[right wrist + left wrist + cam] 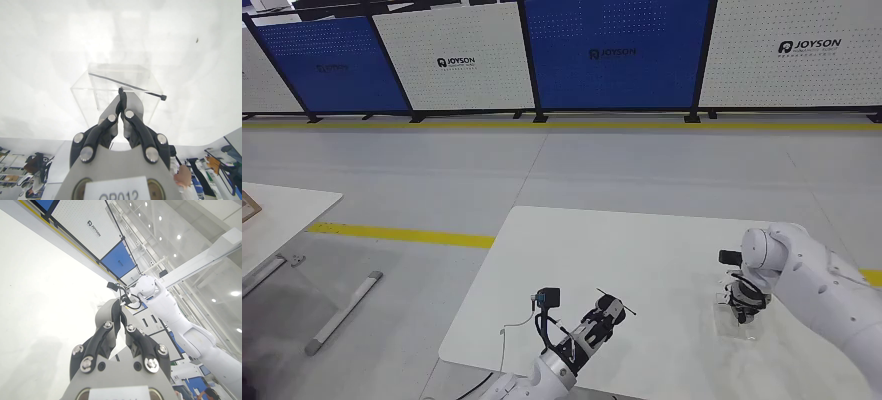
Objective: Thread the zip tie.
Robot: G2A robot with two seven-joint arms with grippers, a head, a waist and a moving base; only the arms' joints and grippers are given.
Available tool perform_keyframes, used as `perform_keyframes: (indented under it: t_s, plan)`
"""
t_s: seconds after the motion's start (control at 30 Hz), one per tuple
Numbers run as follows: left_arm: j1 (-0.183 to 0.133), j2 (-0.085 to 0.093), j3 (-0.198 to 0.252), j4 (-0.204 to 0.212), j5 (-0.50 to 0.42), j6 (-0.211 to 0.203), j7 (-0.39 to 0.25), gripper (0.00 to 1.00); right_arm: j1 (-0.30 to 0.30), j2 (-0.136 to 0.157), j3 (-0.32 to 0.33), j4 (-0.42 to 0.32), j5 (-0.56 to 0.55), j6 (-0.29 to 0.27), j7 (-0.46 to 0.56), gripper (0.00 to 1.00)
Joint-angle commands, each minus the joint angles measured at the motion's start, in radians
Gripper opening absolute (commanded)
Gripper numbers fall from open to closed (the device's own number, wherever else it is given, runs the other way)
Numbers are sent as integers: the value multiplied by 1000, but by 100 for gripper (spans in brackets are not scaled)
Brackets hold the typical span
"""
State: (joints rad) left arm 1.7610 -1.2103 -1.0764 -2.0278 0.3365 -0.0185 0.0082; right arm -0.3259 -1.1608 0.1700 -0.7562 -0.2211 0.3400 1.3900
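A black zip tie (113,80) lies slantwise across the top of a clear box (83,98), with its head (163,97) past one corner. My right gripper (121,91) is shut, its tips just short of the strap; the strap runs unbroken beyond them. From above, that gripper (741,305) hangs over the box (735,325) at the table's right. My left gripper (610,303) is near the table's front edge, raised and shut. A thin black zip tie (627,309) crosses its tips. In the left wrist view the pads (116,311) are pressed together.
The white table (642,260) is bare between the arms. A small dark speck (196,40) lies beyond the box. Another white table (282,215) stands off to the left across the floor.
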Motion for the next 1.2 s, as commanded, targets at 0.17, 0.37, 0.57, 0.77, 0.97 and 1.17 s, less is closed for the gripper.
perform_keyframes:
  t_s: [0.17,0.37,0.57,0.77,0.97,1.17]
  plan:
    - [0,0,0,0,0,0,0,0,-5,47,21,-78,-9,0,0,0]
    - [0,0,0,0,0,0,0,0,-41,108,87,-174,-43,0,-15,0]
    - [0,0,0,0,0,0,0,0,-105,183,188,-293,-76,0,-46,0]
    - [0,0,0,0,0,0,0,0,-197,255,310,-426,-118,0,-66,0]
    - [0,0,0,0,0,0,0,0,-284,304,426,-530,-148,0,-54,0]
    - [0,0,0,0,0,0,0,0,-341,327,514,-582,-168,0,-22,0]
